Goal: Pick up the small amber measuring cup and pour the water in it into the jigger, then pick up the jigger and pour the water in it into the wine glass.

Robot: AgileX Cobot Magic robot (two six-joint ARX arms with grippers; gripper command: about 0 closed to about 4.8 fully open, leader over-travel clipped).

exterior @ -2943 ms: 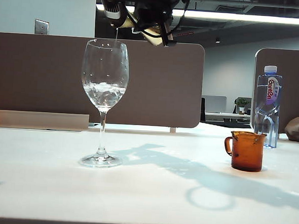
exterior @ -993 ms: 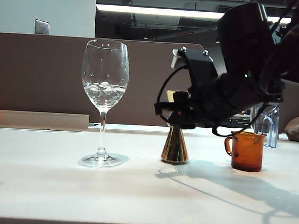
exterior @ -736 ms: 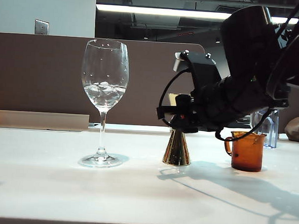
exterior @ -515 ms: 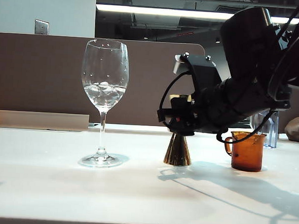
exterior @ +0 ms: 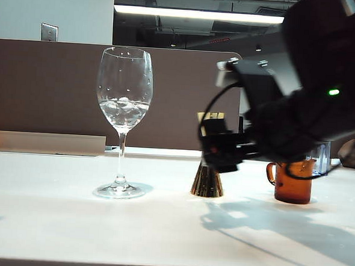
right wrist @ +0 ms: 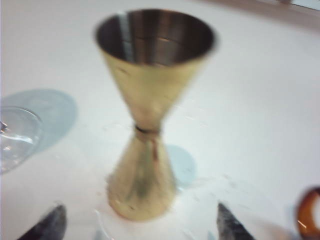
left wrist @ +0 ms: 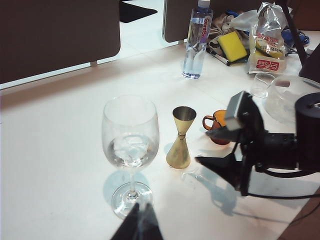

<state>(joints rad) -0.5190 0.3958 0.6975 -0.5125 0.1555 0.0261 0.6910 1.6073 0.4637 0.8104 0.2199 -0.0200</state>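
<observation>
The right gripper (right wrist: pixel 137 222) has spread its jaws wide and drawn back from the shiny gold hourglass jigger (right wrist: pixel 150 110), which now stands free and upright on the white table (exterior: pixel 69 223), between the tall clear stemmed wine glass (exterior: pixel 124 99) holding the water (exterior: pixel 124 113) and the small amber measuring cup (exterior: pixel 294 183). Both pours look done. The left gripper (left wrist: pixel 140 226) hangs near the glass's foot, jaws narrow and empty.

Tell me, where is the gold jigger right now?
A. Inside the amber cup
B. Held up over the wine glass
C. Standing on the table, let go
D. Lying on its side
C: the jigger stands upright on the table, the right tool open and clear of it.
</observation>
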